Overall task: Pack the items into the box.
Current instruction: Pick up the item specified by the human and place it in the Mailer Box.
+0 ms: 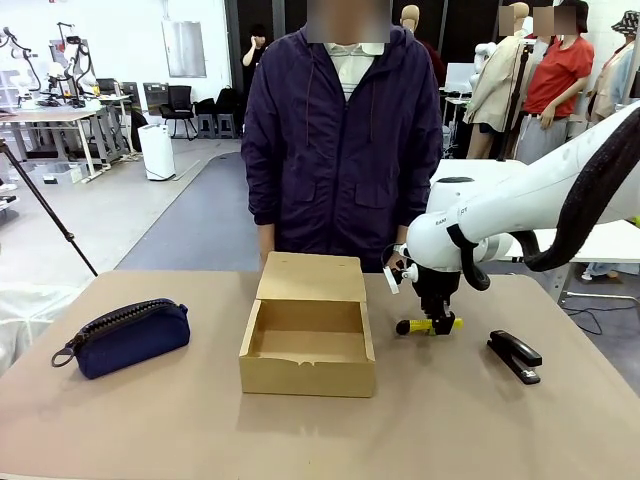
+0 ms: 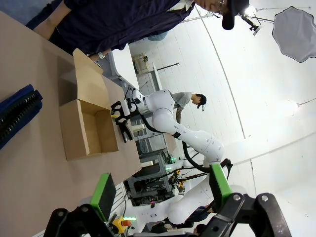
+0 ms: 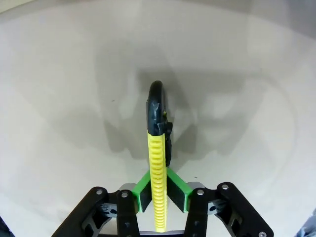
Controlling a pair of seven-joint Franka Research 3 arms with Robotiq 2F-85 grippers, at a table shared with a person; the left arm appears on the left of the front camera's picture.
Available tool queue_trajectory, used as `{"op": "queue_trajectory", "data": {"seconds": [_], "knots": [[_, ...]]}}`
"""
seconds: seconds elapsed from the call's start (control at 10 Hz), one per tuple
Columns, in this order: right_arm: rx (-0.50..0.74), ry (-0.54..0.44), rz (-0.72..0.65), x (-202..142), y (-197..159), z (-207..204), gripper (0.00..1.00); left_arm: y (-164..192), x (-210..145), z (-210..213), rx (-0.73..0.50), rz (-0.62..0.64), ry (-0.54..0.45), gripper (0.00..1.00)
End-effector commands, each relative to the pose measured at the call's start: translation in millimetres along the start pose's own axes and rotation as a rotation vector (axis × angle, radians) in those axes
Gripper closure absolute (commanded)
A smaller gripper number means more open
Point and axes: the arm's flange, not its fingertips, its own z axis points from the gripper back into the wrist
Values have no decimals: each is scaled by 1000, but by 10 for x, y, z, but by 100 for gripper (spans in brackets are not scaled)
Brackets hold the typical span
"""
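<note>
Upper left of the front view, we list: white wall (image 1: 120,30), work tables (image 1: 50,115), black chairs (image 1: 180,105), one white floor unit (image 1: 157,152). Centre left: grey floor (image 1: 180,220). Left edge: black tripod leg (image 1: 45,210). Right edge: white table (image 1: 620,245). Upper right of the left wrist view, we note a round light diffuser (image 2: 296,32).

The brown cardboard box (image 1: 308,378) sits mid-table, open and empty, its flap lid leaning back toward the far edge. The navy zippered pouch (image 1: 130,337) lies closed near the table's left edge, ring pull at its left end. The yellow-and-black utility knife (image 1: 452,323) lies level, low over the surface just right of the box, pinched toward its yellow end by the right gripper (image 3: 157,191).
</note>
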Motion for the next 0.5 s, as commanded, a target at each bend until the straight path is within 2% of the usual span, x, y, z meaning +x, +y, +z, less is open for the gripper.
{"op": "queue_trajectory", "data": {"seconds": [0.0,0.4], "knots": [[39,-38,24,11,-46,63,100,-19,14,4,-24,-13,-5,0],[58,-38,29,24,-59,72,100,-19,14,4,-24,-13,-5,0]]}}
